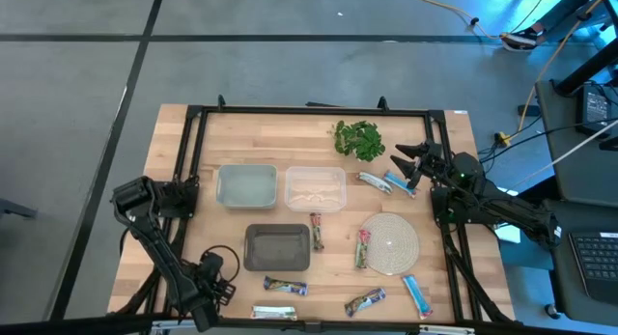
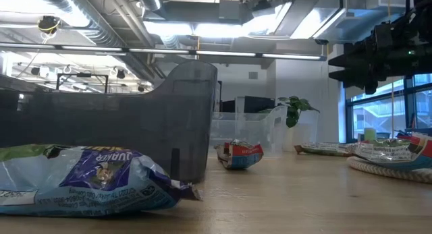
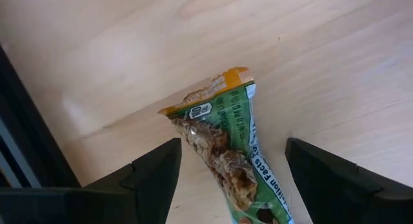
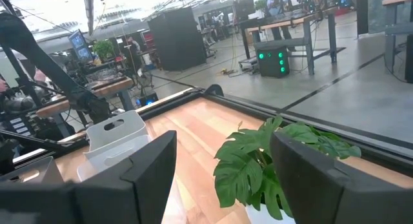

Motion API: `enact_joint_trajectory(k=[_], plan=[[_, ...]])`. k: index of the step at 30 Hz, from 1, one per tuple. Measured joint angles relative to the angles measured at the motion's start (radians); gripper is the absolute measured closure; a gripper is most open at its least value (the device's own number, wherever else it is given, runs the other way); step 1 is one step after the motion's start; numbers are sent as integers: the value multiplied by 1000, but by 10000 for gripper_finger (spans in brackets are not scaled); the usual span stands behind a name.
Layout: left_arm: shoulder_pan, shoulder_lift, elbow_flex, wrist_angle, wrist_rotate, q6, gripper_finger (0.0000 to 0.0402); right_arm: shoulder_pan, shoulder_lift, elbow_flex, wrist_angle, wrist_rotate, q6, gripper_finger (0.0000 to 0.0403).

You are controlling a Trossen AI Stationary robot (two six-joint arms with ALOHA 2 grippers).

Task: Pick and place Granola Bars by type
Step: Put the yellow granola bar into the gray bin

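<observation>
Several granola bars lie flat on the wooden table: a blue one (image 1: 286, 287), a silver-yellow one (image 1: 274, 313), green-and-red ones (image 1: 317, 231) (image 1: 363, 248), a blue one (image 1: 417, 294) and a blue one (image 1: 398, 183). My left gripper (image 1: 222, 289) is open near the table's near-left corner. In its wrist view its fingers stand on either side of a green-and-yellow bar (image 3: 226, 146) without touching it. My right gripper (image 1: 410, 161) is open and raised by the table's right edge, next to the leafy bunch (image 1: 359, 139), and shows high in the low view (image 2: 364, 62).
A pale green tray (image 1: 246, 186), a clear tray (image 1: 315, 188) and a dark grey tray (image 1: 277, 247) sit mid-table. A round woven mat (image 1: 391, 243) lies right of them, one bar resting on its edge. A black frame (image 1: 290, 110) runs along the table's edges.
</observation>
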Motion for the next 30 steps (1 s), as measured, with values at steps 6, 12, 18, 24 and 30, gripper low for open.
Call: enact_joint_trajectory(k=[6, 12, 18, 24, 30], plan=[[0, 0, 0, -1, -1, 30, 127, 0, 0, 0, 0, 0, 0, 152], [3, 0, 0, 1, 19, 21, 133, 0, 0, 0, 0, 0, 0, 152], [3, 0, 0, 5, 19, 5, 182, 0, 0, 0, 0, 0, 0, 152], [3, 1, 0, 8, 17, 5, 245, 0, 0, 0, 0, 0, 0, 152], [2, 2, 0, 1, 11, 12, 293, 0, 0, 0, 0, 0, 0, 152]])
